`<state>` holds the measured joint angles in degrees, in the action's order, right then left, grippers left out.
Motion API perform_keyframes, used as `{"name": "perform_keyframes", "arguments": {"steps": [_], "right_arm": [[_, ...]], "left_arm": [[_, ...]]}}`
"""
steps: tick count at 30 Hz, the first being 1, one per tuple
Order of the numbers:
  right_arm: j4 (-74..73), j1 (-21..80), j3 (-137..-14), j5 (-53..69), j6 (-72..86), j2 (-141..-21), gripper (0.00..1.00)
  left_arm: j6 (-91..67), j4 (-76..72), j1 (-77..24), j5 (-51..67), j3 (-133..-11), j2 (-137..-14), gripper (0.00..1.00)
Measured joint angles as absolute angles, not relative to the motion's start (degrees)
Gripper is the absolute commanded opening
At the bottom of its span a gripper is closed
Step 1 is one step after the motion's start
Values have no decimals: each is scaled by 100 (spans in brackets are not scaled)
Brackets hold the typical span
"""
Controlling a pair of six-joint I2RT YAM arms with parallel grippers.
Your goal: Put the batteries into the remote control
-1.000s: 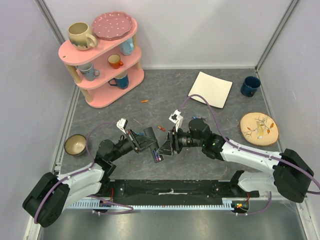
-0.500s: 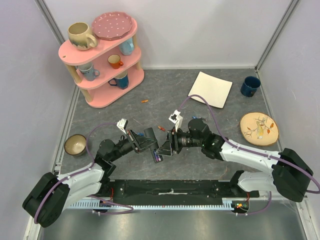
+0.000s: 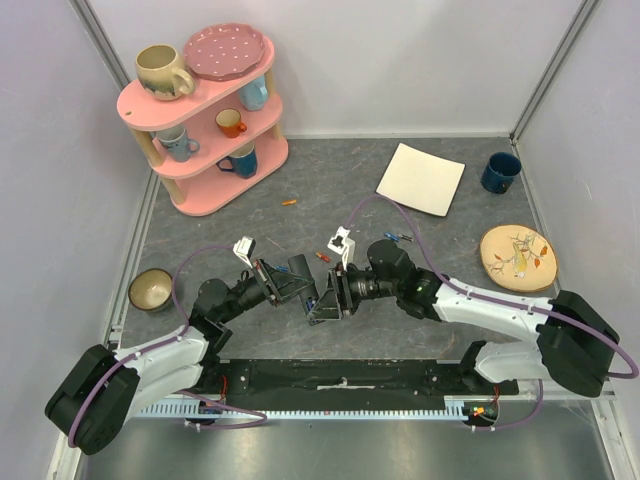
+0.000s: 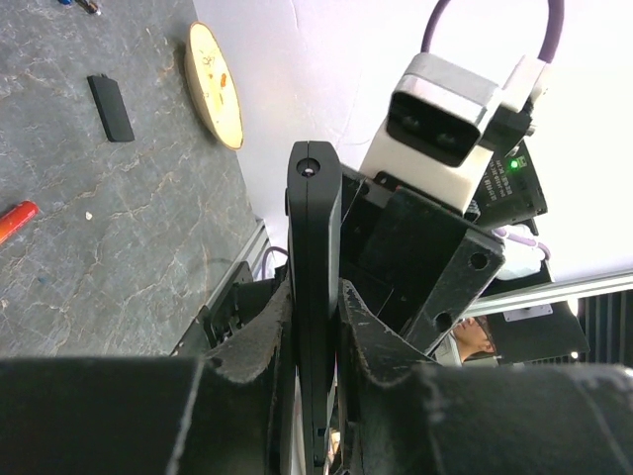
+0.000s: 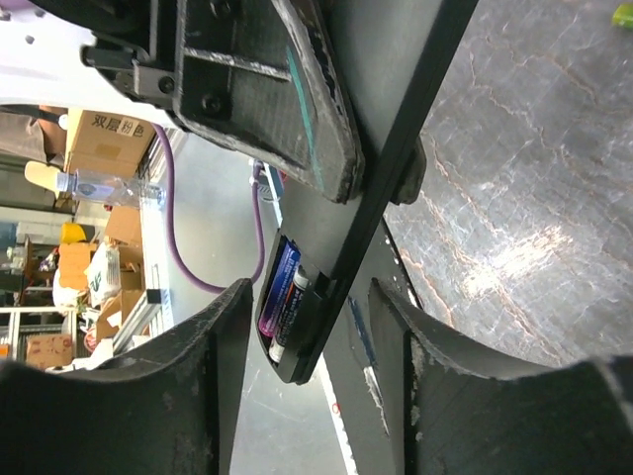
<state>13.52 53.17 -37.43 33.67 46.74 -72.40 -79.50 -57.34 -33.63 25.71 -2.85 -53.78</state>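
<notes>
The left gripper (image 4: 315,336) is clamping the slim black rectangular remote control (image 4: 315,218) above the grey surface (image 3: 300,180), toward its near edge. The right gripper (image 5: 312,332), jaws apart, is straddling its recess end, where the blue-purple cylindrical batteries (image 5: 284,289) are sitting.

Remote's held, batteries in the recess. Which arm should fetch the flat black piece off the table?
Right. The right gripper is open and empty beside the remote control, batteries in its recess. The left gripper is shut on the remote control and should hold it. The flat black piece lies loose.
</notes>
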Motion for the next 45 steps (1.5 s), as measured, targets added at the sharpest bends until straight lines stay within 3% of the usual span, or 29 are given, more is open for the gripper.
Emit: {"name": "perform_keyframes", "arguments": {"steps": [5, 10, 12, 14, 20, 25, 29, 34, 45], "right_arm": [[1326, 5352, -3743, 3415, 4713, -7336, 44], [1365, 5371, -3745, 3428, 4775, -7336, 39], [1369, 5374, -3745, 3426, 4812, -7336, 47], [1406, 5376, -3745, 3430, 4829, -7334, 66], [1133, 5218, -3785, 3308, 4713, -7059, 86], [-91, 4735, -4377, 2532, 4040, -6353, 86], [-1356, 4584, -5009, 296, 3603, -6088, 83], [-2368, 4187, -4884, -1704, 3457, -6879, 85], [-2829, 3221, -4748, -2095, 3264, -8106, 79]], "left_arm": [[-7946, -5732, -3363, 2565, -292, -5378, 2], [-7937, -5712, -3363, 2558, -294, -5378, 2], [-7935, -5712, -3363, 2554, -294, -5356, 2], [-7935, -5710, -3363, 2558, -294, -5341, 2], [-7935, -5712, -3363, 2561, -294, -5308, 2], [-7931, -5714, -3363, 2563, -294, -5312, 2], [-7920, -5710, -3363, 2563, -292, -5306, 2], [-7896, -5607, -3363, 2561, -290, -5078, 2], [-7682, -4873, -3363, 2561, -283, -4213, 2]]}}
